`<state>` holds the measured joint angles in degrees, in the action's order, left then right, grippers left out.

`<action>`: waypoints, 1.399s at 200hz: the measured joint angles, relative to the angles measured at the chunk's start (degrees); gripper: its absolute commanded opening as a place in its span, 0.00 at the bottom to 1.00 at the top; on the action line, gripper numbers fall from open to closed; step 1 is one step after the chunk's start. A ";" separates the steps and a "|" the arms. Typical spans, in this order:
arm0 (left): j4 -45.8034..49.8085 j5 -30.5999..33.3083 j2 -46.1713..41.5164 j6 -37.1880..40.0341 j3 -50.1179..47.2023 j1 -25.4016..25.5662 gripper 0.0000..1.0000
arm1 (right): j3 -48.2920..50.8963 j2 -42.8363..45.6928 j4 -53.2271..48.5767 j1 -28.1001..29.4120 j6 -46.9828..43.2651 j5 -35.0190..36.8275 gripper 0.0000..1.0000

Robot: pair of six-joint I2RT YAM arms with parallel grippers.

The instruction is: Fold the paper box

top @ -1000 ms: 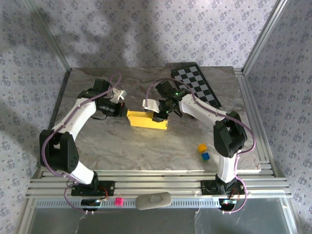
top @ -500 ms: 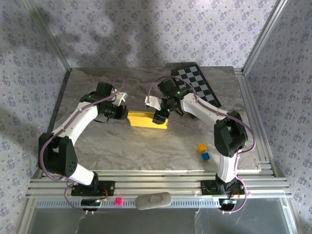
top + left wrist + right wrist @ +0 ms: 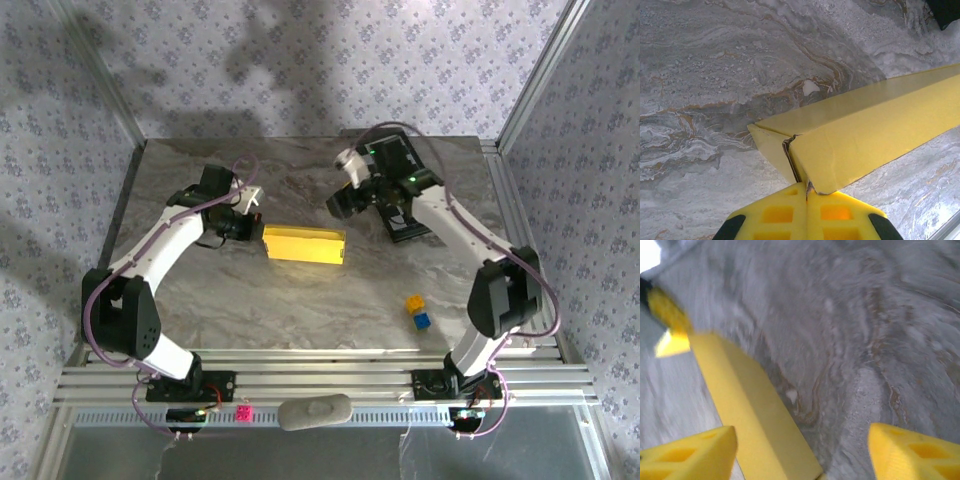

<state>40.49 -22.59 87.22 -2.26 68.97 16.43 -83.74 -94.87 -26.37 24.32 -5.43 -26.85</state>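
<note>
— Where's the box?
— I see the box (image 3: 303, 244) held up above the veined marble table (image 3: 250, 300), a long slim block of smooth yellow card with sharp creases
— And your left gripper?
— My left gripper (image 3: 807, 212) is at the box's left end, its hollow-celled yellow pads (image 3: 775, 215) clenched on the corner flap
— The right one?
— My right gripper (image 3: 800, 455) hangs beyond the box's far right corner, clear of it, fingers (image 3: 690, 455) spread wide
</note>
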 measured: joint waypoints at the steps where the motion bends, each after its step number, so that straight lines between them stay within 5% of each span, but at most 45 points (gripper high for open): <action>1: 0.00 0.00 0.00 0.00 0.00 0.00 0.00 | 0.17 0.13 0.15 -0.17 0.76 0.00 0.65; 44: 0.20 0.35 0.28 -0.39 0.39 0.11 0.00 | 13.92 7.48 8.37 -10.12 45.40 -3.23 0.74; 95: 0.44 0.55 0.66 -0.39 0.85 0.11 0.00 | 32.76 8.00 22.86 -7.06 79.52 -9.99 0.84; 185: 1.20 0.85 1.20 -0.39 1.66 0.22 0.00 | 39.80 8.00 46.10 -3.41 100.13 -13.07 0.75; 280: 1.31 1.14 1.36 -0.44 1.88 0.37 0.00 | 43.78 9.38 48.94 -1.49 104.26 -13.03 0.54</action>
<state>41.80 -21.45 88.58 -2.70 70.85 16.80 -39.97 -85.49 22.57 22.83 98.83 -39.88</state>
